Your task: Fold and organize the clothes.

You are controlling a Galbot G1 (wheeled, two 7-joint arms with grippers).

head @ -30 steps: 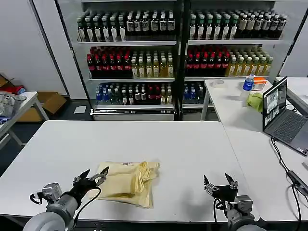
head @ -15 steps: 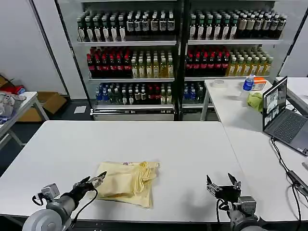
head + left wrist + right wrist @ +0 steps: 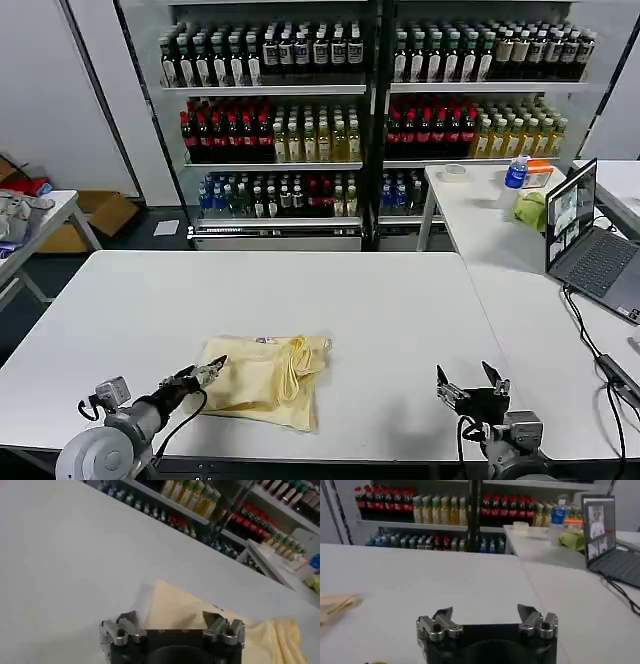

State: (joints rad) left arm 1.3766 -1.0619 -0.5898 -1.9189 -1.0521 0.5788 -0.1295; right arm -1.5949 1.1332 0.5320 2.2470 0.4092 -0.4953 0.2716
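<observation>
Because the pale cream-yellow, thin soft fabric T-shirt already lies folded into a compact bundle near the front of the long white table, we judge the folding mostly done. Just beside the shirt's left edge we see the left gripper, fingers parted, free of the cloth. Well to the shirt's right, the right gripper hovers over bare tabletop, fingers spread and empty, apparently parked clear so neither arm disturbs the fold.
</observation>
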